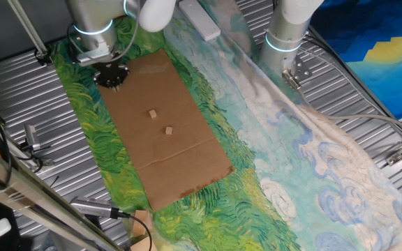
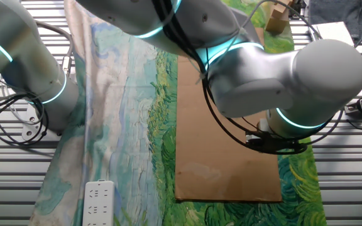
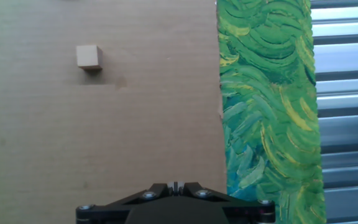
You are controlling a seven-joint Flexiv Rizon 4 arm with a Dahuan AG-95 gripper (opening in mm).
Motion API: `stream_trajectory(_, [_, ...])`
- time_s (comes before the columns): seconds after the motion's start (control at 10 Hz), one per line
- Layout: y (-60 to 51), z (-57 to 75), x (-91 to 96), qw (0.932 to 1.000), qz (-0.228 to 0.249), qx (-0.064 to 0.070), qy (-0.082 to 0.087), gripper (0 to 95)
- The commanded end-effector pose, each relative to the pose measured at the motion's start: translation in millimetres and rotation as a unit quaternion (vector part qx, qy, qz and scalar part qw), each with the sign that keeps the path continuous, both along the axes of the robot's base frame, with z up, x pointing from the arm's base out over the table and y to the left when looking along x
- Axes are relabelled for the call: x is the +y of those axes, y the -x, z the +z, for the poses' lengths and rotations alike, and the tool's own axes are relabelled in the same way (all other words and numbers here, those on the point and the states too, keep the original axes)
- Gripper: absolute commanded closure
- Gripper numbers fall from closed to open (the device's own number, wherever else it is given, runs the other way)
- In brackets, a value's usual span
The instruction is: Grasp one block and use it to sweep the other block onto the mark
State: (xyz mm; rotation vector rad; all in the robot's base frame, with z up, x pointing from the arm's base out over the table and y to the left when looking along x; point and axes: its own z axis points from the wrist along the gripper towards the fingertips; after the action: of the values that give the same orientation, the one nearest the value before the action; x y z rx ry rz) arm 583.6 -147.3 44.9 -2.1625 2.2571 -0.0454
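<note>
Two small tan wooden cubes lie apart on a brown cardboard sheet [image 1: 187, 160]: one [image 1: 152, 113] nearer the gripper, the other [image 1: 169, 130] a little beyond it. The hand view shows a single cube [image 3: 88, 56] at the upper left, far from the fingers. My gripper [image 1: 112, 75] hovers over the far left corner of the cardboard, well away from both cubes. In the hand view its jaws [image 3: 175, 186] stand together with nothing between them. No black dot mark shows in any view. In the other fixed view the arm hides the cubes and the gripper.
The cardboard [image 2: 225, 179] lies on a painted green and blue cloth [image 1: 278, 139] over a ribbed metal table. Its right edge runs beside green cloth [image 3: 266, 112] in the hand view. A white power strip [image 2: 98, 202] lies on the cloth. A second arm's base [image 1: 285, 35] stands at the back.
</note>
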Motion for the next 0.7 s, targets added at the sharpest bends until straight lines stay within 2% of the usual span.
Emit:
stream_trajectory(0.1, [0.2, -2.1, 0.3, 1.0, 0.0, -0.001, 0.0, 95.0])
stream_trajectory(0.3, [0.2, -2.4, 0.3, 1.0, 0.0, -0.001, 0.006, 95.0])
stream_trajectory(0.4, [0.9, 0.4, 0.1, 0.9994, -0.032, -0.001, 0.012, 95.0])
stream_trajectory(0.5, [2.4, 2.1, 0.0, 0.9989, -0.047, -0.002, 0.008, 95.0])
stream_trajectory(0.7, [3.2, 2.0, -0.1, 0.9975, -0.069, -0.002, 0.012, 95.0])
